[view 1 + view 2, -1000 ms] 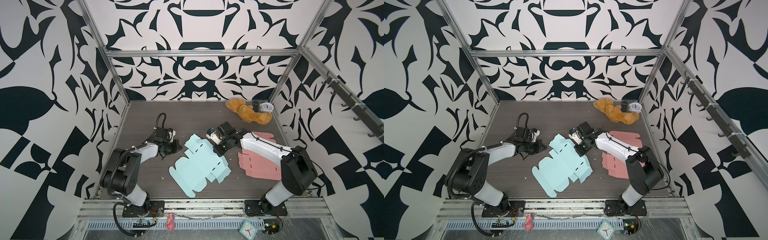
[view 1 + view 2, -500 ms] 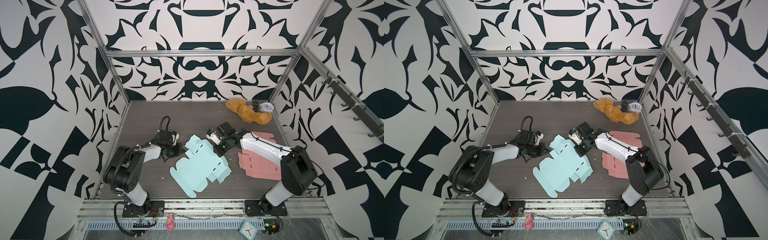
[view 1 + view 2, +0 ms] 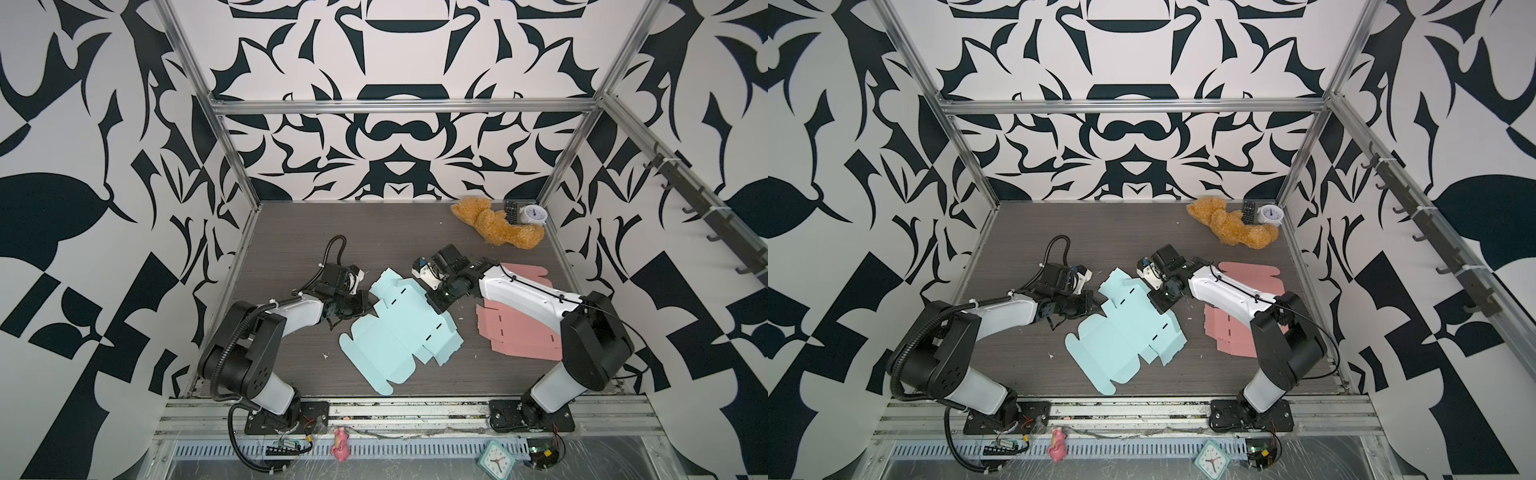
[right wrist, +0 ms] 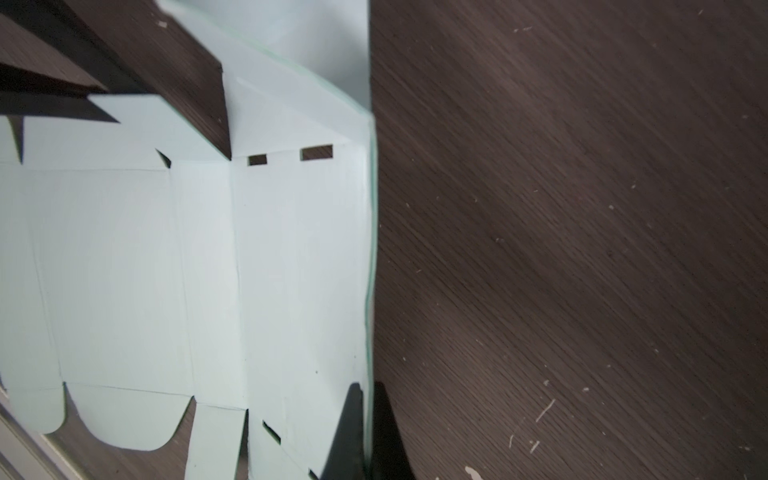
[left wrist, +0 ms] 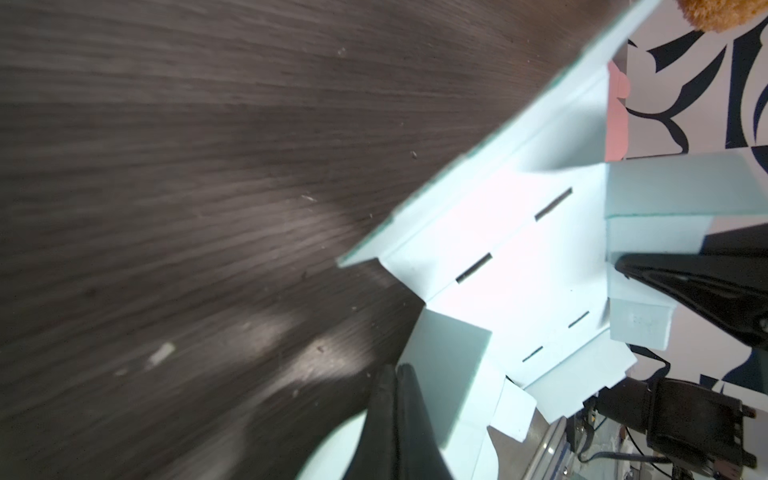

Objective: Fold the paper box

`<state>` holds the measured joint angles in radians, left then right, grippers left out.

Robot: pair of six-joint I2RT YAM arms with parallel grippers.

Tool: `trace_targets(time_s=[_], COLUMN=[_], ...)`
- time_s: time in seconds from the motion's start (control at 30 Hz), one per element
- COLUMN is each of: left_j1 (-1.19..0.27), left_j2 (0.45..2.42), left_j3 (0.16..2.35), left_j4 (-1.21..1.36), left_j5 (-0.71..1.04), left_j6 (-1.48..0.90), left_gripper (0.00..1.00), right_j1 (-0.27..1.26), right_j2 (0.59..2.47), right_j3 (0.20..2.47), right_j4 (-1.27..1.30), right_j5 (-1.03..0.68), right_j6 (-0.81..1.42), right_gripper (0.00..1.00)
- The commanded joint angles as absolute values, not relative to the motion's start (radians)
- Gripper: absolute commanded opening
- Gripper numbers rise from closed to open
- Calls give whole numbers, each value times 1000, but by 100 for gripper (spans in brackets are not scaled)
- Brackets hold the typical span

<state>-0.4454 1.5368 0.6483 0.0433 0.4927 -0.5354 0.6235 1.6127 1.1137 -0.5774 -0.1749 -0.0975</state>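
The paper box [image 3: 399, 328] [image 3: 1125, 332] is a light blue cut sheet lying mostly flat at mid-table. My right gripper [image 3: 436, 301] [image 3: 1158, 305] [image 4: 368, 386] is shut on the thin edge of its far right flap, which is lifted off the table. In the right wrist view the sheet [image 4: 124, 270] spreads out to one side of the jaws. My left gripper [image 3: 363, 301] [image 3: 1090, 301] [image 5: 397, 368] is shut at the box's left edge, fingers pressed together with nothing between them, beside a raised flap [image 5: 449, 353].
A pink flat box sheet [image 3: 519, 332] [image 3: 1229, 332] lies partly under the right arm. A brown teddy bear [image 3: 494, 226], a remote [image 3: 511, 212] and a white clock [image 3: 533, 215] sit in the back right corner. Patterned walls close in three sides.
My left gripper has slid right across the table up to the box's left edge. The right gripper has kept its hold and place.
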Motion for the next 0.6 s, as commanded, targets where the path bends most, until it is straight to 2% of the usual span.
trace_targets(time_s=[0.0,0.27,0.57], left_j1=[-476,-509,-494], left_j2=[1509,1508,1473], left_j3=[629,642,591], left_j4=[40,41,173], left_j5=[491,481,500], left_j6=[-564,-573,-564], left_gripper=[4,4,3], right_j1=[635,678,772], right_j2=[1567,1540,1488], right_j3=[1133,1130,1111], right_j4=[-544,-534,-515], right_j5=[-152,-62,182], right_j6=[-116,-166,-284], right_gripper=[0,0,0])
